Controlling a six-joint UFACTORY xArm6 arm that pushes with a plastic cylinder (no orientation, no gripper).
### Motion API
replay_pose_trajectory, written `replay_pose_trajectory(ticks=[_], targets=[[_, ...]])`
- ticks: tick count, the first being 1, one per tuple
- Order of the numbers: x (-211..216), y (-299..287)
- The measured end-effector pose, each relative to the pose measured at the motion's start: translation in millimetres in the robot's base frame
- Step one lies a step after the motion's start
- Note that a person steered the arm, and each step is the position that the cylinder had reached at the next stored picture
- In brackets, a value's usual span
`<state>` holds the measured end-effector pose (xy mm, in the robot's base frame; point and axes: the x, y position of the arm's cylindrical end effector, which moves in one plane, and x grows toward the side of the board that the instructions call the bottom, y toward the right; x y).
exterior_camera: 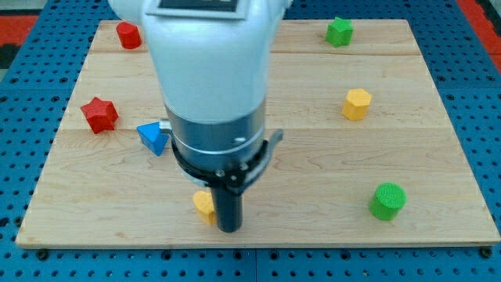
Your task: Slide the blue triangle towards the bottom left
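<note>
The blue triangle [152,138] lies on the wooden board [313,196] at the view's left, just right of a red star [99,114]. My tip [228,229] is near the board's bottom edge, right beside a small yellow block [205,205] that the rod partly hides. The tip is below and to the right of the blue triangle, well apart from it. The arm's white and dark body [211,78] covers the board's middle and hides what lies under it.
A red block [128,35] sits at the top left, a green star-like block [339,31] at the top right, a yellow hexagon [356,103] at the right, and a green cylinder [387,200] at the bottom right.
</note>
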<state>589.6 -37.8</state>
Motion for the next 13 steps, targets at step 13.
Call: replay_pose_trajectory(ticks=[13], targets=[[-129.8,-118.6]])
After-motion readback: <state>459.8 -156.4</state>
